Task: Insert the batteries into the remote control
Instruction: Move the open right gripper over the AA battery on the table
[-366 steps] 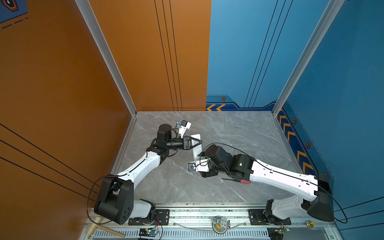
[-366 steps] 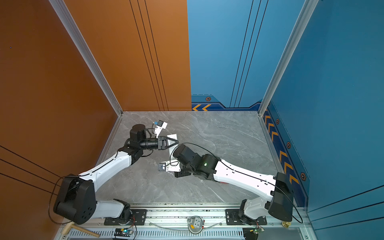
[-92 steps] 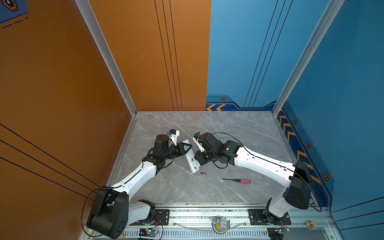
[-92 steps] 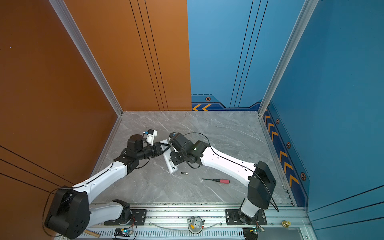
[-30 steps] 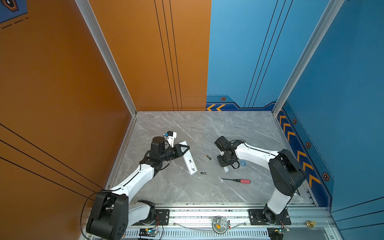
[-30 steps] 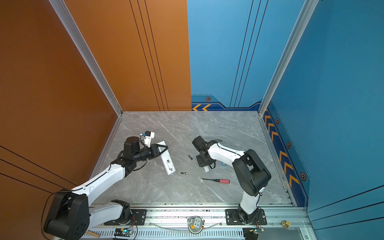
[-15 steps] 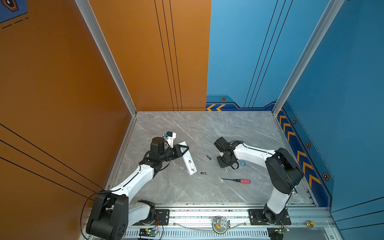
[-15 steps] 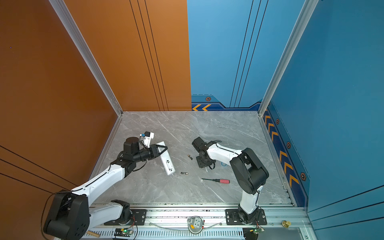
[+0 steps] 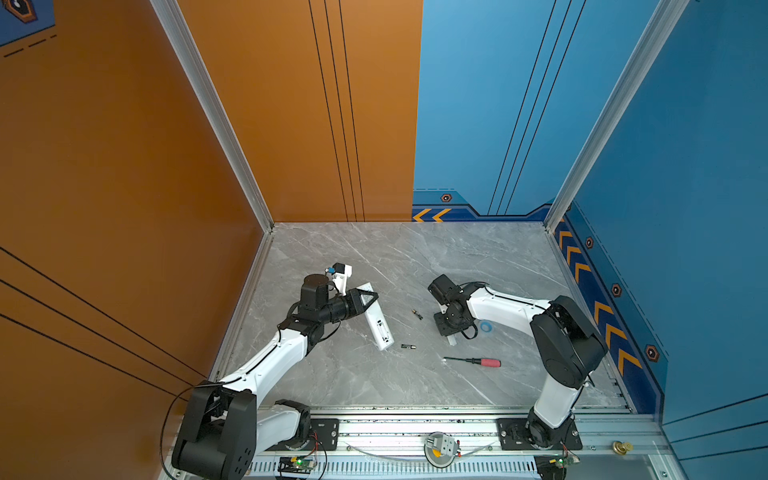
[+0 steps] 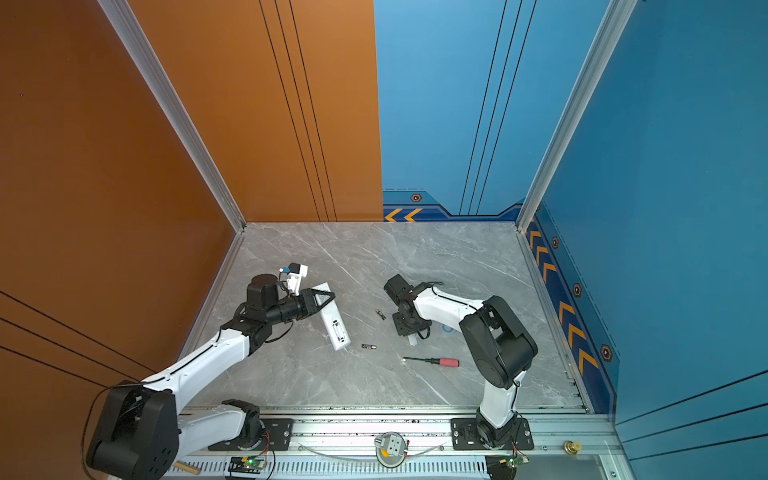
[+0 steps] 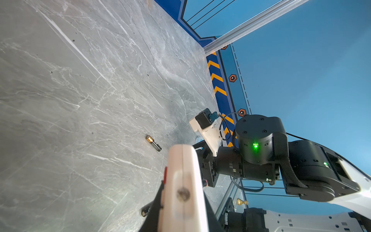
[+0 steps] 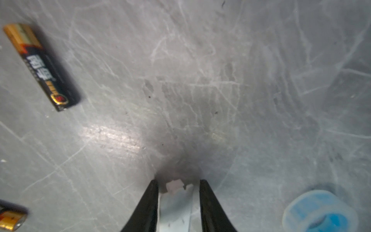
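White plastic remote control (image 9: 379,328) is clamped near one end in my left gripper (image 9: 371,296), closed firmly on it; my right gripper (image 12: 178,184) stands low at the table (image 12: 220,80) with jaws parted, a thin white piece (image 12: 174,211) lying loose between them; one battery (image 12: 40,66) lies just beside this gripper, toward the left one; the other battery (image 9: 408,346) lies apart, between my two grippers; I judge them light, rigid, smooth, ready to roll; best pinched across the middle.

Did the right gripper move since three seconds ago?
Yes. The right gripper has left the remote control and drawn rightward, now just beyond the screwdriver.
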Controlling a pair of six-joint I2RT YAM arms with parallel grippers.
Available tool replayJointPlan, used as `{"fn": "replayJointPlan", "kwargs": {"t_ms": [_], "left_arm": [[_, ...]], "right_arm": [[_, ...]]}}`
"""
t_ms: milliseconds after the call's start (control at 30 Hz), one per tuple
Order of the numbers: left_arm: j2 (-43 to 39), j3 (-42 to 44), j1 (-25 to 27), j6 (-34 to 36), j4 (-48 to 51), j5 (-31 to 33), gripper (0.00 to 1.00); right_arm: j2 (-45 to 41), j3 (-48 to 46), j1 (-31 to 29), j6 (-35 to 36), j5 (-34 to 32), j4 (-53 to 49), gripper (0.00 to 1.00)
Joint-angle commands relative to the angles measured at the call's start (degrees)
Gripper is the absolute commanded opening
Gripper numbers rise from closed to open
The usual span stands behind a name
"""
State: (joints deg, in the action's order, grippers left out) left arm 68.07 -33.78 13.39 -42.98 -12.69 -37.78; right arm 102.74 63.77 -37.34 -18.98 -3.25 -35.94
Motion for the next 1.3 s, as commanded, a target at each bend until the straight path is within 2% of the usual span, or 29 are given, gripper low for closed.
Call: {"fn": "replayJointPlan", "kwargs": {"t_ms": [0,500,700,1033,1133,1267], "left_arm": [[-1.5,0.6,-0.6,-0.2,-1.8,-1.5,0.00],[-1.7,0.6,-0.5,-0.4,-1.8,-1.8,0.00],[-1.5,0.6,-0.5,-0.4,-1.9,-1.7,0.00],[-0.9,0.6,-0.6,-0.2,-1.9,-1.8,0.00],[-0.6,0.6,-0.6,-0.1,-1.8,-1.7,0.00],[-0.1,0.6,-0.7,-0.1,-2.0,-1.7,0.00]], "right_arm": [[-2.1,0.0,-0.7,-0.8,-0.7,-1.5,0.39],[-3.9,7.3,-1.6,1.6,-1.9,-7.3,0.56],[-0.4,12.3,-1.6,4.2,-1.9,-9.2,0.61],[8.0,23.1,-2.2,7.6,-0.6,-12.5,0.63],[10.2,25.2,-2.5,8.2,-0.5,-13.0,0.66],[12.5,27.2,-2.5,8.4,0.4,-13.0,0.76]]}}
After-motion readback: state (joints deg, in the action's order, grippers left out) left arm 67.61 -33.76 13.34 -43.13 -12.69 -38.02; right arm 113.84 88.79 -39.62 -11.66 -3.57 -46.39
